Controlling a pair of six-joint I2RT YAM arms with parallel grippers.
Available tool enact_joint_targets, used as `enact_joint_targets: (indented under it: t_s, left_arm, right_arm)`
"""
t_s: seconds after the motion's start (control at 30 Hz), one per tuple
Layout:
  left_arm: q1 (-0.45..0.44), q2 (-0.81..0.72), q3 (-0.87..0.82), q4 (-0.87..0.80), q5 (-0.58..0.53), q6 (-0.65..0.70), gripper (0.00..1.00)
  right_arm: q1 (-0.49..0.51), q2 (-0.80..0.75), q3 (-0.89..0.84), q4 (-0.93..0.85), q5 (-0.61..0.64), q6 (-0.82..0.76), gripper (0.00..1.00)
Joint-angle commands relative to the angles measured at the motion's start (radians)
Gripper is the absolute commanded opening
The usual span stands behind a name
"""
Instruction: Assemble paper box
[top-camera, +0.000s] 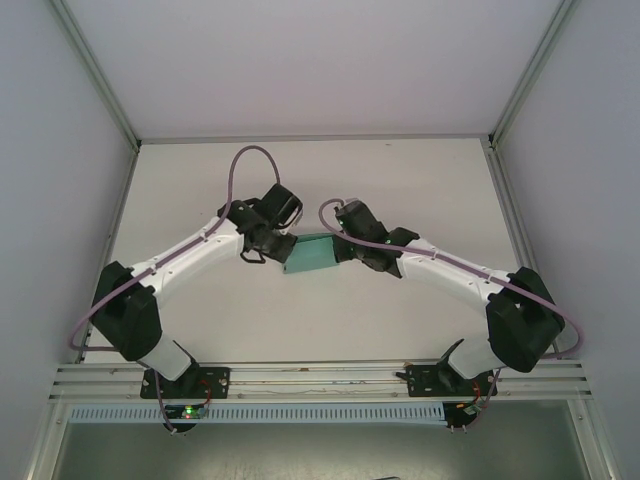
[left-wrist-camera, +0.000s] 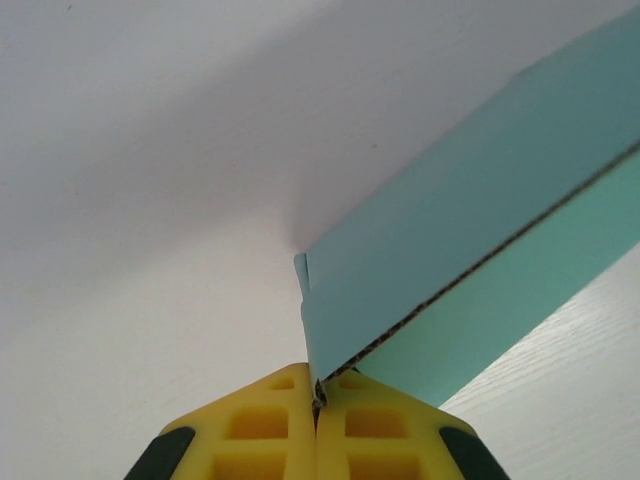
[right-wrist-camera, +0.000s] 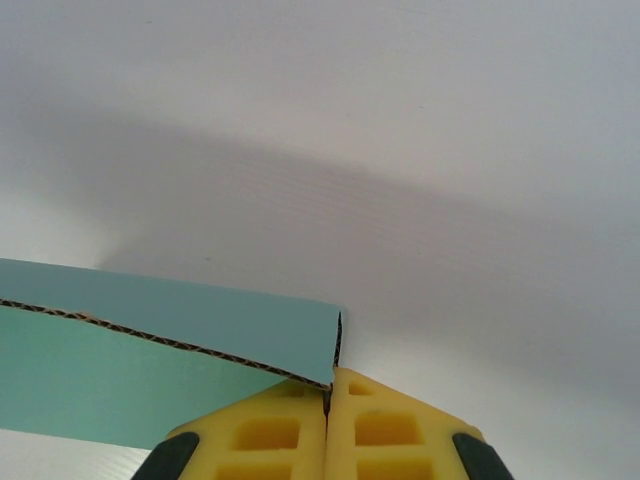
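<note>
The teal-green paper box (top-camera: 312, 255) hangs between the two arms above the middle of the table. My left gripper (top-camera: 278, 250) holds its left end, and my right gripper (top-camera: 340, 248) holds its right end. In the left wrist view the yellow fingers (left-wrist-camera: 270, 425) are shut on a corner of the box (left-wrist-camera: 460, 230), whose corrugated edge runs up to the right. In the right wrist view the yellow fingers (right-wrist-camera: 385, 430) pinch the corner of the box (right-wrist-camera: 170, 320), which stretches off to the left.
The white table (top-camera: 400, 190) is fenced by white walls at the back and both sides. A metal rail (top-camera: 320, 378) carrying the arm bases runs along the near edge.
</note>
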Motion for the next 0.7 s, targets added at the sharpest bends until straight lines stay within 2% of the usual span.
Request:
enact_joint_targets:
  t_s: [0.0, 0.07, 0.2, 0.43, 0.57, 0.67]
  left_arm:
    - [0.045, 0.039, 0.055, -0.034, 0.141, -0.162, 0.00]
    - [0.064, 0.061, 0.071, -0.055, 0.224, -0.183, 0.00]
    - [0.074, 0.098, 0.113, -0.119, 0.226, -0.228, 0.00]
    - [0.091, 0.126, 0.096, -0.084, 0.364, -0.309, 0.00]
    - [0.130, 0.123, 0.050, -0.003, 0.497, -0.372, 0.00]
    - [0.134, 0.138, 0.043, -0.038, 0.394, -0.367, 0.00]
  right_arm:
    - [0.049, 0.043, -0.002, -0.092, 0.062, 0.065, 0.00]
    - [0.063, 0.055, 0.001, -0.083, 0.067, 0.078, 0.00]
    - [0.083, 0.082, 0.013, -0.080, 0.074, 0.109, 0.00]
    - [0.099, 0.112, 0.029, -0.068, 0.082, 0.159, 0.00]
    - [0.102, 0.115, 0.028, -0.073, 0.086, 0.176, 0.00]
    - [0.107, 0.113, 0.023, -0.062, 0.090, 0.176, 0.00]
